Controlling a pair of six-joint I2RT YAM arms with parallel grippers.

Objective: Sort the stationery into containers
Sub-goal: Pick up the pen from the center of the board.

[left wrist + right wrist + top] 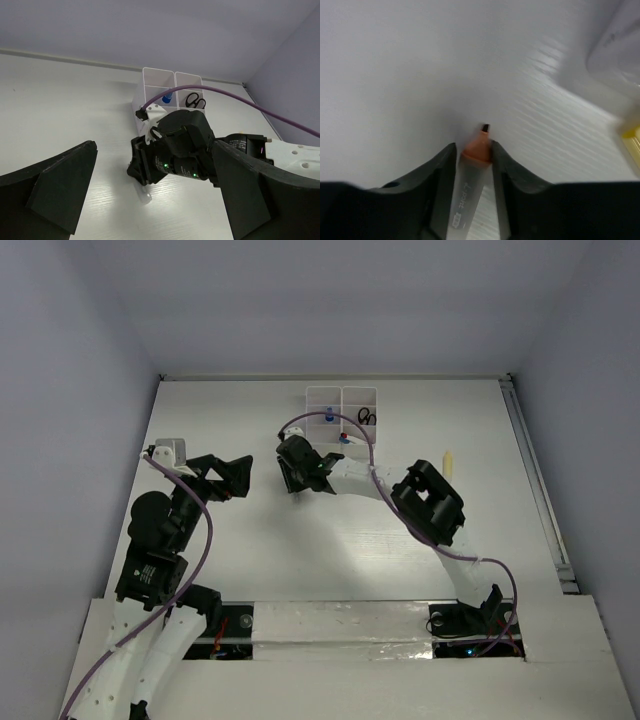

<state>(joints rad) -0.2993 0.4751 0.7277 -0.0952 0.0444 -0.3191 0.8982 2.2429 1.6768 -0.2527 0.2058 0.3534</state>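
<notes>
White tabletop under pale lilac walls fills your top view. Your right gripper is open around a thin white pen with an orange collar and black tip, at 7 o'clock from the white plastic compartment tray. That tray sits at the table's 12 o'clock, with black-handled scissors and a blue-capped pen inside. Your left gripper hangs with its fingers spread wide, holding nothing, at 9 o'clock of the right one.

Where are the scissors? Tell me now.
In the top view, the scissors sit in the far right compartment of the white tray near the far edge of the table, next to the compartment holding a blue-capped pen.
</notes>
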